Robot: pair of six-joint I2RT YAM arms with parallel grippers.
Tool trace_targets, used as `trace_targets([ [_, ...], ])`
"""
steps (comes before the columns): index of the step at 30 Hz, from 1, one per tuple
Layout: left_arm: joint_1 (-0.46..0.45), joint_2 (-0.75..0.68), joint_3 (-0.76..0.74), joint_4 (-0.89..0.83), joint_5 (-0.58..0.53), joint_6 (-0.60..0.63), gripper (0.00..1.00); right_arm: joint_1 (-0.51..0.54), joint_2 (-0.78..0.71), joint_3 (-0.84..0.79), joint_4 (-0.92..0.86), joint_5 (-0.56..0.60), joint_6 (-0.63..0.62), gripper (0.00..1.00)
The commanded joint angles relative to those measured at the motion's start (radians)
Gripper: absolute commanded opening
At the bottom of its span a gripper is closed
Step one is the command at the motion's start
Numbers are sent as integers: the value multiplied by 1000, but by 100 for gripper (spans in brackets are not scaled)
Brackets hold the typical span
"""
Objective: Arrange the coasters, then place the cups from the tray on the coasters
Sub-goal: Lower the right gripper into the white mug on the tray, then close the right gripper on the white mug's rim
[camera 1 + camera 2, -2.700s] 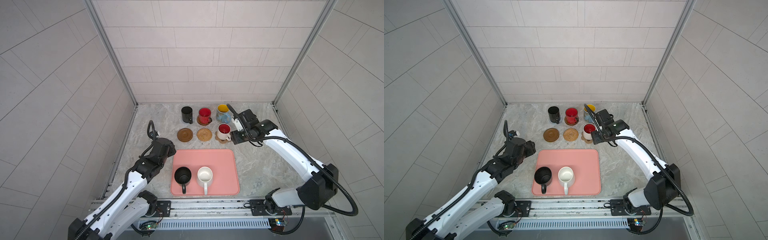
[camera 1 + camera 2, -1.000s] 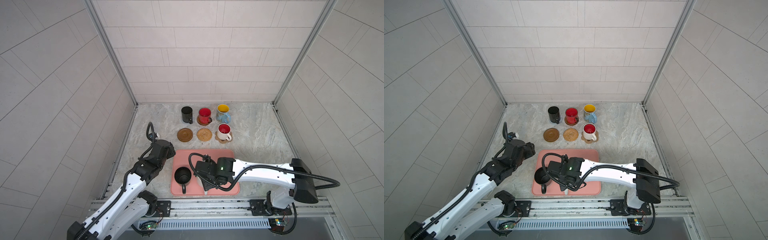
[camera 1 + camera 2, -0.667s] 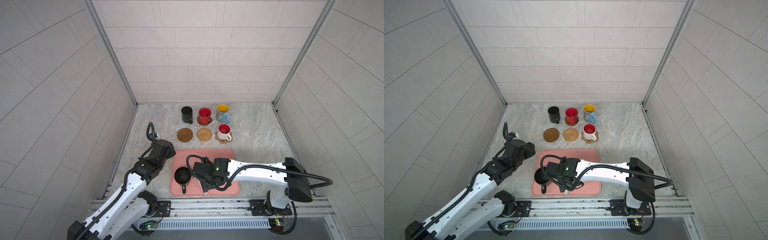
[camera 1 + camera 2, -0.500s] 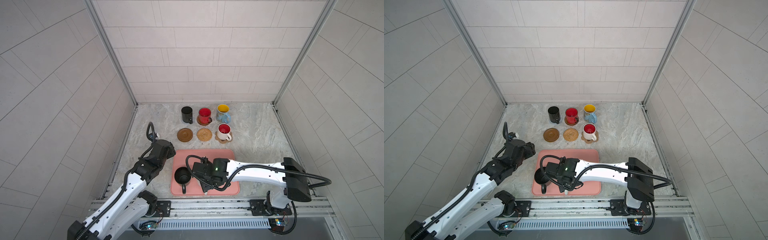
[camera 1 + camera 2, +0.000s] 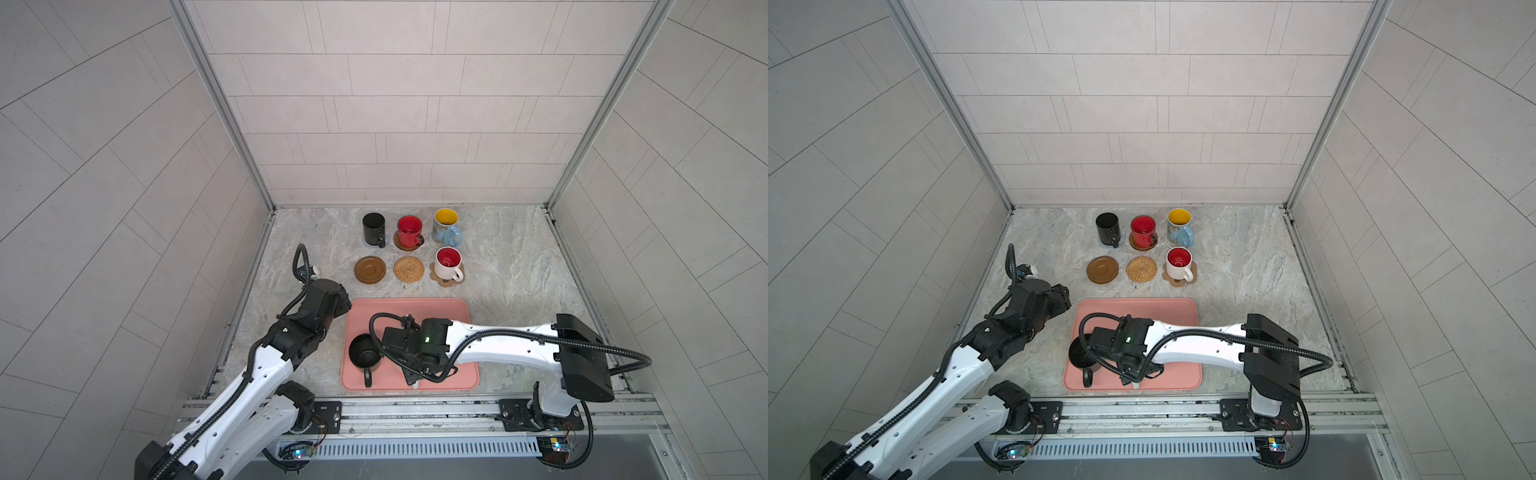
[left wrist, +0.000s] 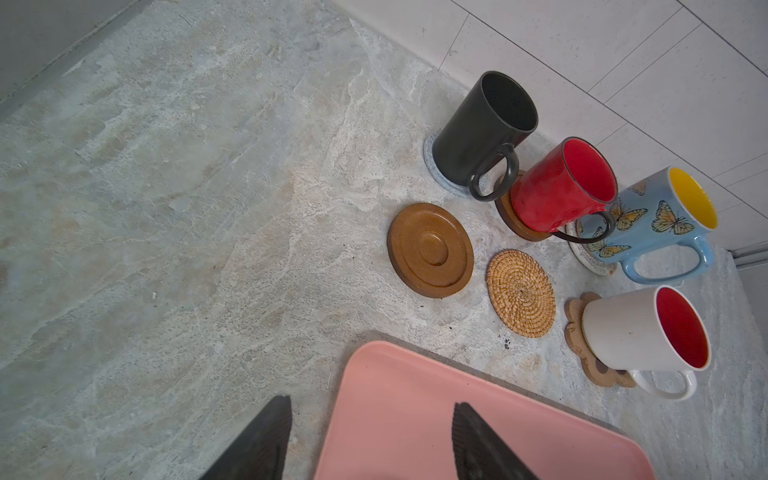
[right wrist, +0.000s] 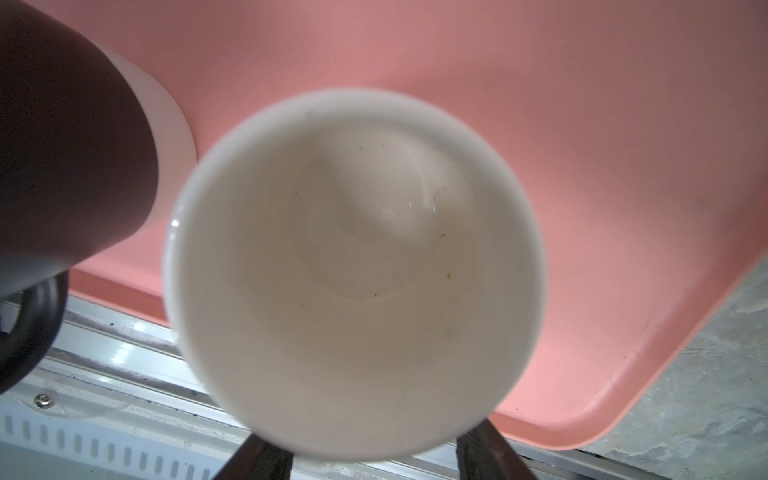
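Observation:
On the salmon-pink tray (image 5: 415,309) stand a black cup (image 5: 363,357) and a white cup (image 7: 353,270). My right gripper (image 5: 415,365) hangs over the white cup and hides nearly all of it in both top views. It is open, both fingers at the cup's near, handle side, and any contact is hidden. My left gripper (image 6: 370,405) is open and empty over the tray's far left corner. A brown grooved coaster (image 5: 370,269) and a tan rattan coaster (image 5: 409,268) lie bare. Behind them and to their right, several cups sit on coasters.
On coasters: a black cup (image 5: 373,228), a red cup (image 5: 409,230), a light blue cup (image 5: 446,226) and a white cup with red inside (image 5: 447,264). A metal rail (image 5: 415,409) runs just in front of the tray. Tiled walls close in the sides and back.
The right arm left the white cup with red inside at the back, swung to the tray and came down over the white cup, shifting slightly left. The left arm barely moved.

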Motion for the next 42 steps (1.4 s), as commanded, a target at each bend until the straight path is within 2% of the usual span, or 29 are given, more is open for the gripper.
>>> trace_targets([
  [1, 5, -8, 0, -12, -27, -12, 68, -10, -30, -24, -42, 56, -4, 62],
  [9, 5, 1, 3, -6, -23, -12, 68, -15, -32, -43, -14, 77, -36, 56],
  [34, 5, 32, 27, -2, -23, -5, 68, -15, -6, -92, 110, 148, -142, 23],
  [42, 5, 22, 19, -4, -25, -11, 68, -15, 15, -85, 129, 153, -162, 18],
])
